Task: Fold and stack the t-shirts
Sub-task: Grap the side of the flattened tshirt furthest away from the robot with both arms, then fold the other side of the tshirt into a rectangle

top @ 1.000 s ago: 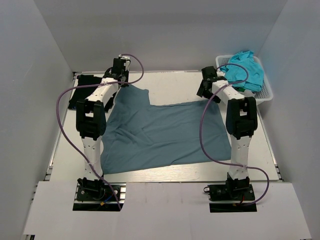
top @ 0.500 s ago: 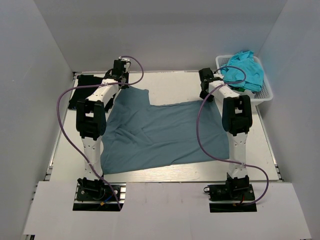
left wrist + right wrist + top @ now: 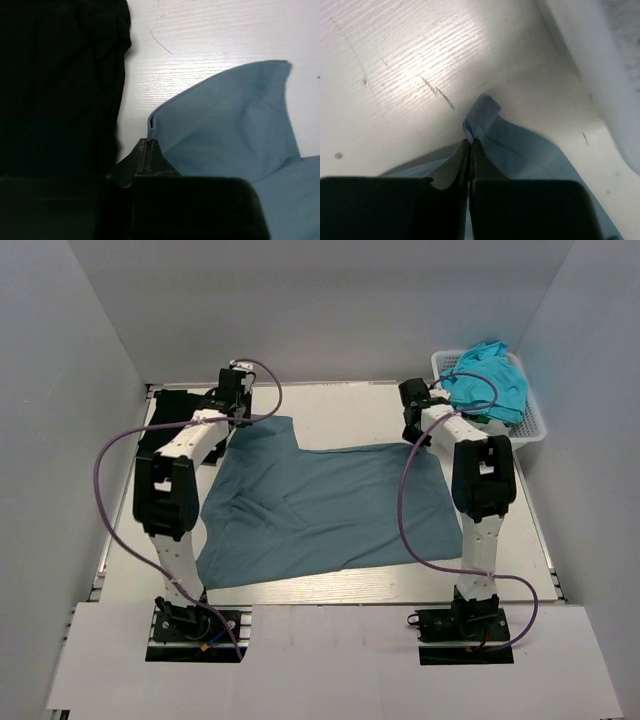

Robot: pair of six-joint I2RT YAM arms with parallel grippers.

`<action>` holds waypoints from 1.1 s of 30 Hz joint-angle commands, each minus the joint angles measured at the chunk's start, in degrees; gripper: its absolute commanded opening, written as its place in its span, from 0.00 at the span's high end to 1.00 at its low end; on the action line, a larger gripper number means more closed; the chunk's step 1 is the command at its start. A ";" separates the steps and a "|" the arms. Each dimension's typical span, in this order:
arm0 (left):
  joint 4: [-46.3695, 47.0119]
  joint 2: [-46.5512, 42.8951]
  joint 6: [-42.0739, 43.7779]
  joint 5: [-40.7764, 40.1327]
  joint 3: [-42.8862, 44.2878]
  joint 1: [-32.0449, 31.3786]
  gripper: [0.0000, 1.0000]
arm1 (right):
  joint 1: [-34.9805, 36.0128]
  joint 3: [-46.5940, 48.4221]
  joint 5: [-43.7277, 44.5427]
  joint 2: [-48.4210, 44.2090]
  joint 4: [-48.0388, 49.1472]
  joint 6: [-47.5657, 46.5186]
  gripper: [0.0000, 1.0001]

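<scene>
Newly clamped with the right gripper (image 3: 470, 142): a small fold of the blue shirt (image 3: 320, 505) at its 1 o'clock corner. Stood wide and empty only a second ago. Pinched tight with the left gripper (image 3: 148, 144) on the 11 o'clock corner, as before, but moved slightly toward 6 o'clock.

Means both far corners in hand, so probably ready for lifting and folding toward 6 o'clock. Spread rumpled across the middle of the table (image 3: 350, 410), not yet folded.

Black shirt (image 3: 165, 420) at 10 o'clock, just beside the blue. Turquoise shirts (image 3: 490, 380) heaped in the basket (image 3: 532, 428) at 2 o'clock.

Hard to judge the depth of the right-hand bite, with only a sliver of hem past the tips. From above, both grips hidden under the wrists. Side edges of the cloth partly masked by the arms.
</scene>
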 commanded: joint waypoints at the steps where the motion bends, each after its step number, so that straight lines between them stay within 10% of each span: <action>1: 4.34 -11.71 -1.05 -0.17 -7.12 -0.51 1.00 | 0.79 -3.02 3.50 -7.30 0.05 -0.52 1.00; 12: 4.88 -34.48 -5.87 12.22 -25.34 -1.04 1.00 | 2.19 -17.88 3.15 -23.89 2.08 0.18 1.00; 33: -29.11 -64.37 -26.35 16.80 -41.52 -1.57 1.00 | 1.76 -34.49 -0.45 -39.82 4.10 -2.02 1.00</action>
